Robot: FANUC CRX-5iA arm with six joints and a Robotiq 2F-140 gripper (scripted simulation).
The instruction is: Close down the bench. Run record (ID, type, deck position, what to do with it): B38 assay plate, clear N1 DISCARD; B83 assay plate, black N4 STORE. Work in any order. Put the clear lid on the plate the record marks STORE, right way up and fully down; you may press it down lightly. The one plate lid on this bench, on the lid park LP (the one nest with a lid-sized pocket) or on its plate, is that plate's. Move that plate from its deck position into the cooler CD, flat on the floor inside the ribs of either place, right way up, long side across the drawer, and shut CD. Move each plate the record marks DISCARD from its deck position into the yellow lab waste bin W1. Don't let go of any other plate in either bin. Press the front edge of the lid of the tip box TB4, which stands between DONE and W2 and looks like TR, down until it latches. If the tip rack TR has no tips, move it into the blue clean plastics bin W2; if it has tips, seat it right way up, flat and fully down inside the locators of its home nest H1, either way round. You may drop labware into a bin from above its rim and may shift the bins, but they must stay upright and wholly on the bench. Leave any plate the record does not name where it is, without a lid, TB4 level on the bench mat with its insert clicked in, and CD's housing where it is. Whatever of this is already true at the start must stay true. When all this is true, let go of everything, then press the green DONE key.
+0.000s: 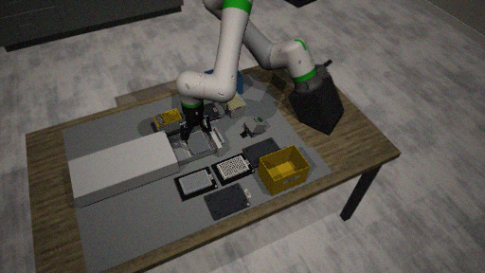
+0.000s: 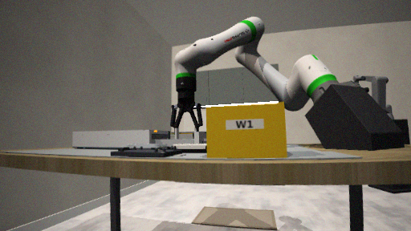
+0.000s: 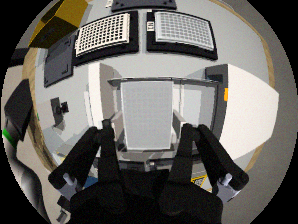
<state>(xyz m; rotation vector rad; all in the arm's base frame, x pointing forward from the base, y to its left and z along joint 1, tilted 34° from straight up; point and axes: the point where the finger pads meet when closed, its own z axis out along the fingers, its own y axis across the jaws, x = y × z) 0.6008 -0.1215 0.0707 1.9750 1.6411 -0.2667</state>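
My gripper (image 1: pixel 194 134) stands over the open drawer (image 1: pixel 199 144) of the cooler CD (image 1: pixel 123 163). It is shut on a lidded plate (image 3: pixel 148 112), which looks grey and lies flat between the fingers, long side across the drawer. I cannot tell if the plate touches the drawer floor. The exterior view shows the gripper (image 2: pixel 185 120) pointing straight down, just above the drawer. Two plates without lids sit in deck nests: a grey-clear one (image 1: pixel 197 182) and a white-welled one in a black frame (image 1: pixel 232 167). The yellow bin W1 (image 1: pixel 283 169) is to their right.
Two dark empty nests lie at the front (image 1: pixel 226 201) and behind W1 (image 1: pixel 260 149). A tip box with a yellow top (image 1: pixel 168 117) sits behind the drawer, and another box (image 1: pixel 235 105) further right. A small block with the green key (image 1: pixel 256 125) is nearby. The blue bin (image 1: pixel 239 81) is mostly hidden by the arm.
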